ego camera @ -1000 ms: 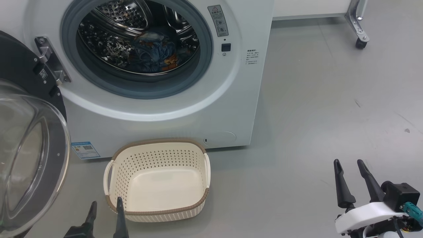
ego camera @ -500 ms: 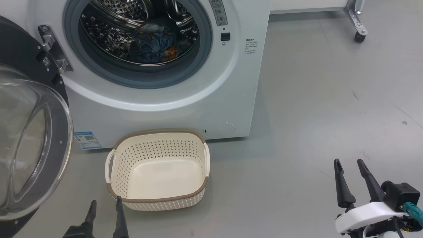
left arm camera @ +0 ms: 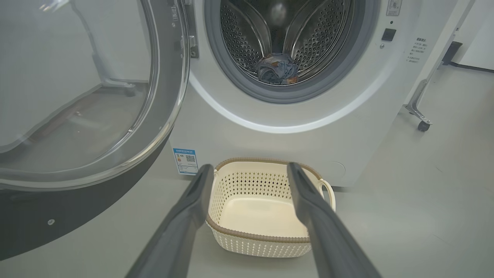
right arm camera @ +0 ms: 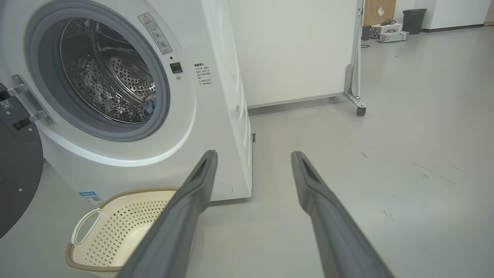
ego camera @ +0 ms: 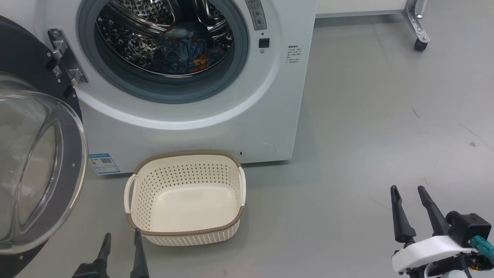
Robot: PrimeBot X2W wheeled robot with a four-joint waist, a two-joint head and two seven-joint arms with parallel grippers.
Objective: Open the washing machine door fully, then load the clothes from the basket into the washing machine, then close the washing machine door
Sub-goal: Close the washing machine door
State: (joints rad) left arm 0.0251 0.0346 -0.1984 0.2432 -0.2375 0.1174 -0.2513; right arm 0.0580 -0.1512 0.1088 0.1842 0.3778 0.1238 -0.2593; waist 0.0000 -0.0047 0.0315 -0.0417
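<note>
The white washing machine [ego camera: 185, 127] [left arm camera: 270, 131] [right arm camera: 208, 88] stands with its door [ego camera: 34, 154] [left arm camera: 77, 96] [right arm camera: 15, 170] swung wide to the left. A bundle of blue clothes [ego camera: 181, 46] [left arm camera: 277, 70] [right arm camera: 148, 106] with orange-brown print lies in the steel drum. On the floor in front sits the cream basket [ego camera: 185, 199] [left arm camera: 266, 208] [right arm camera: 115, 231], with nothing inside. My left gripper [ego camera: 120, 232] [left arm camera: 249, 166] is open, just short of the basket's near-left corner. My right gripper [ego camera: 407, 188] [right arm camera: 254, 153] is open over bare floor, well right of the basket.
Grey floor [ego camera: 378, 116] spreads to the right of the machine. A white panel on a metal leg with a castor [ego camera: 420, 42] [right arm camera: 361, 110] [left arm camera: 423, 125] stands at the back right. Boxes and a dark bin [right arm camera: 413, 19] sit far off by the wall.
I backed away a little, so the whole scene slid upward, then shifted slightly right. Both grippers moved back with me; neither the basket nor the door has visibly moved.
</note>
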